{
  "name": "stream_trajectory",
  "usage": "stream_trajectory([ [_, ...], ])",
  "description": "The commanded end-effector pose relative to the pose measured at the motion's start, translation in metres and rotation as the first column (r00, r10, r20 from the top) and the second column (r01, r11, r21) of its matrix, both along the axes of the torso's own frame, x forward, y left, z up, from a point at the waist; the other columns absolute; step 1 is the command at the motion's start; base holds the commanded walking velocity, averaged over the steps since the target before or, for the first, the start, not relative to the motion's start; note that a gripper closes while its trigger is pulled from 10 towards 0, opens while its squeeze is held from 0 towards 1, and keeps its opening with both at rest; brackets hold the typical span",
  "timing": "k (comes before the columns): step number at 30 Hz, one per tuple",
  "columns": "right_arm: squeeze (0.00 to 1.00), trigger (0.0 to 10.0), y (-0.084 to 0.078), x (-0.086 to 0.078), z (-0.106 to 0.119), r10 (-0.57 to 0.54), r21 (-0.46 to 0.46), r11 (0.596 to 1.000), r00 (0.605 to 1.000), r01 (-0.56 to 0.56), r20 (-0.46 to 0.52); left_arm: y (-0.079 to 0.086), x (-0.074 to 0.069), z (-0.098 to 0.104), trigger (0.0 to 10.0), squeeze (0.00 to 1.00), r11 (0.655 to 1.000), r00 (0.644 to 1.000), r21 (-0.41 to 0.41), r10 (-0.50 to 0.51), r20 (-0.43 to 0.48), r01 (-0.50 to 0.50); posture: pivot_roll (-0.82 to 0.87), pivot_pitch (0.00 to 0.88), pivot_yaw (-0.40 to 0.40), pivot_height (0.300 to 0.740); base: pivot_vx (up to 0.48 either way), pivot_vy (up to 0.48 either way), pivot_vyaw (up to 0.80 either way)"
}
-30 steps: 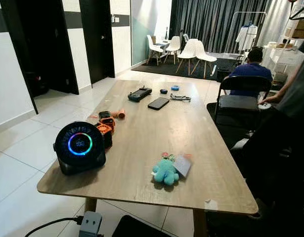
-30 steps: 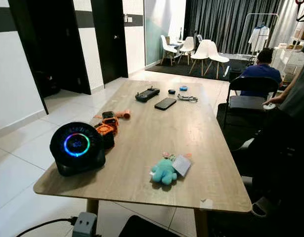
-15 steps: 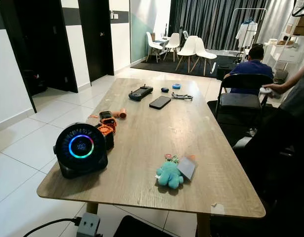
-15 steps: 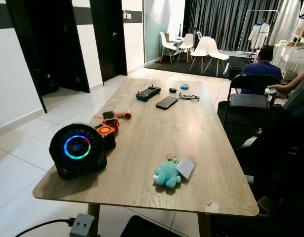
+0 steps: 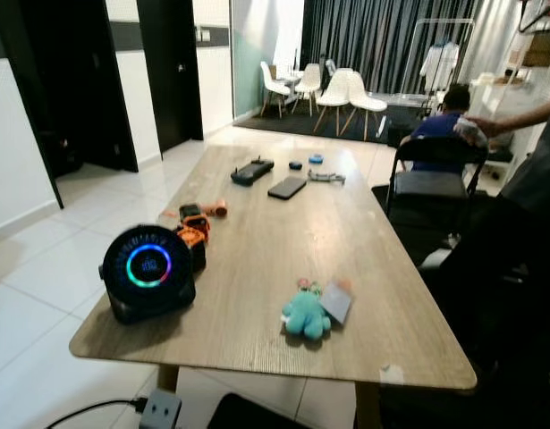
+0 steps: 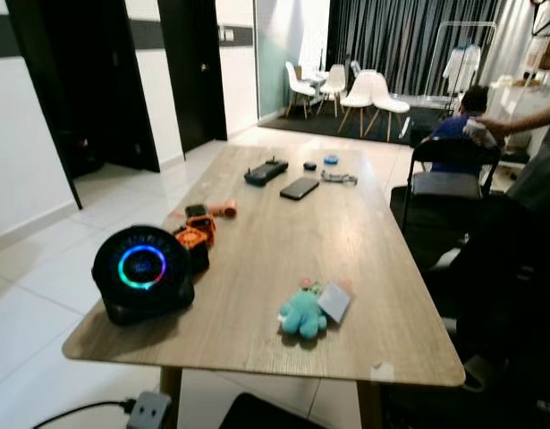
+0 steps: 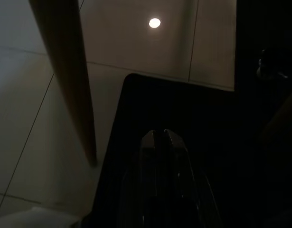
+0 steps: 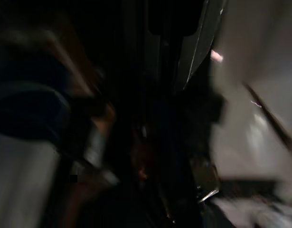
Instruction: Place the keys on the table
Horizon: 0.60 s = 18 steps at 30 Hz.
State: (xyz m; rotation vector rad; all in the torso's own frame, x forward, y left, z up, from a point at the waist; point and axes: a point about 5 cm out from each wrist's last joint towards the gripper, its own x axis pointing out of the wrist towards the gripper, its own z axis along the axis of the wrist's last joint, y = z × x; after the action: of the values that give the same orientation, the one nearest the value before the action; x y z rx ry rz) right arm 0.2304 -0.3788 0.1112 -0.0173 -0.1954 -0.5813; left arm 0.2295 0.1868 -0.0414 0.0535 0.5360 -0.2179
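Note:
A bunch of keys on a teal plush octopus (image 5: pixel 305 315) with a grey tag (image 5: pixel 336 302) lies on the wooden table (image 5: pixel 257 241), close to its near edge and right of centre. No gripper is near it. In the left wrist view my left gripper (image 7: pixel 160 137) hangs below table height, fingers pressed together, over a black object on the tiled floor beside a wooden table leg (image 7: pixel 70 80). The right wrist view is dark and blurred, and my right gripper cannot be made out in it.
A round black speaker with a glowing ring (image 5: pixel 148 270) stands near the left front corner, orange-black items (image 5: pixel 192 225) behind it. A phone (image 5: pixel 286 187), a controller (image 5: pixel 252 170) and small items lie at the far end. A person (image 5: pixel 525 197) stands at the right; another sits behind a black chair (image 5: pixel 434 183).
The camera has shifted a little and the picture is blurrier. The standing person's hand at the right has risen. The keys lie where they were.

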Motion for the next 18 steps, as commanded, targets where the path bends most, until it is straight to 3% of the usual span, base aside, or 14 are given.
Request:
stream_trajectory([
  [1,0.0,10.0,0.002,0.016,0.012,0.049,0.015,0.999,0.999,-0.049,-0.017,0.003,-0.004,-0.004,10.0,0.0,1.0,1.0,0.015,-0.006,-0.028,0.006,0.0,0.028,0.004,0.74,0.0,0.0,0.0],
  [2,0.0,10.0,0.002,0.016,0.012,0.049,0.015,0.999,0.999,-0.049,-0.017,0.003,-0.004,-0.004,10.0,0.0,1.0,1.0,0.015,-0.006,-0.028,0.006,0.0,0.028,0.004,0.74,0.0,0.0,0.0],
  [5,0.0,10.0,0.011,0.046,0.024,0.117,0.023,0.993,0.99,-0.116,-0.072,0.004,-0.006,-0.006,10.0,0.0,1.0,0.999,0.02,-0.004,-0.044,0.005,0.01,0.028,0.005,0.74,0.0,0.0,0.0],
  [8,0.0,10.0,0.015,0.054,0.028,0.143,0.019,0.99,0.986,-0.142,-0.084,0.004,-0.006,-0.006,10.0,0.0,1.0,0.999,0.022,-0.003,-0.048,0.004,0.01,0.028,0.005,0.74,0.0,0.0,0.0],
  [10,0.0,10.0,0.032,0.078,0.036,0.231,0.032,0.973,0.967,-0.229,-0.106,0.005,-0.008,-0.007,10.0,0.0,1.0,0.998,0.025,0.0,-0.057,0.001,0.01,0.029,0.004,0.74,0.0,0.0,0.0],
  [11,0.0,10.0,0.032,0.078,0.036,0.231,0.032,0.973,0.967,-0.229,-0.106,0.005,-0.008,-0.007,10.0,0.0,1.0,0.998,0.025,0.0,-0.057,0.001,0.01,0.029,0.004,0.74,0.0,0.0,0.0],
  [13,0.0,10.0,0.063,0.107,0.042,0.362,0.088,0.931,0.924,-0.353,-0.123,0.007,-0.009,-0.009,10.0,0.0,1.0,0.998,0.03,0.006,-0.068,-0.003,0.02,0.03,0.002,0.74,0.0,0.0,0.0],
  [14,0.0,10.0,0.063,0.107,0.042,0.362,0.088,0.931,0.924,-0.353,-0.123,0.007,-0.009,-0.009,10.0,0.0,1.0,0.998,0.03,0.006,-0.068,-0.003,0.02,0.03,0.002,0.74,0.0,0.0,0.0],
  [15,0.0,10.0,0.081,0.118,0.043,0.433,0.121,0.9,0.891,-0.419,-0.138,0.008,-0.01,-0.009,10.0,0.0,0.999,0.997,0.033,0.009,-0.073,-0.006,0.02,0.031,-0.001,0.74,0.0,0.0,0.0],
  [18,0.0,10.0,0.11,0.133,0.044,0.545,0.166,0.837,0.822,-0.522,-0.163,0.009,-0.01,-0.009,10.0,0.0,0.999,0.997,0.036,0.015,-0.078,-0.013,0.03,0.03,-0.006,0.74,0.0,0.0,0.0],
])
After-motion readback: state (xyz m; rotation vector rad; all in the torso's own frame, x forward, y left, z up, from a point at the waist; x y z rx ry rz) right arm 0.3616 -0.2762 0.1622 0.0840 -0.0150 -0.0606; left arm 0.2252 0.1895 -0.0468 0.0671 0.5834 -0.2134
